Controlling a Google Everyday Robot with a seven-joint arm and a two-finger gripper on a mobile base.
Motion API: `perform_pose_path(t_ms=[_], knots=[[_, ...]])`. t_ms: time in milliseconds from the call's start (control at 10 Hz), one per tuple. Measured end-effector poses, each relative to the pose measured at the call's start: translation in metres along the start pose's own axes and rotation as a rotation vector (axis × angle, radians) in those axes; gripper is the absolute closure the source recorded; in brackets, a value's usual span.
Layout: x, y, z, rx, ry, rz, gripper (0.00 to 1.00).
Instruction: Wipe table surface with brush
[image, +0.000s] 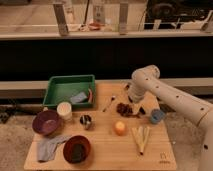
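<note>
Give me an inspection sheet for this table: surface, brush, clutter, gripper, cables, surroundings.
Surface: light wooden table, crowded.
Job's things: brush, probably the slim dark thing beside the gripper; whether held, cannot tell.
Clutter: green tray, purple bowl, red bowl, grey cloth, white cup, metal cup, orange, spoon, yellow strips, blue cup, dark clump.
Gripper: low over the table's far right part, beside the clump.
Cables: nothing seen.
Surroundings: dark wall and railing behind.

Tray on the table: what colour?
The tray is green, camera view; the gripper hangs right of it, over the table.
</note>
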Motion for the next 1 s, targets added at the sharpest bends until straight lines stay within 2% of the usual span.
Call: perform_pose_path(t_ms=[200, 300, 500, 700, 900, 1000], knots=[[0.022, -0.004, 0.002, 0.002, 0.031, -0.003, 0.20], [0.028, -0.014, 0.003, 0.012, 0.040, -0.028, 0.20], [0.034, -0.020, 0.000, 0.044, 0.047, -0.140, 0.20], [0.027, -0.030, 0.003, 0.046, 0.073, -0.304, 0.20], [0.028, -0.029, 0.008, 0.019, 0.108, -0.492, 0.20], [0.029, -0.027, 0.012, -0.009, 0.136, -0.647, 0.20]])
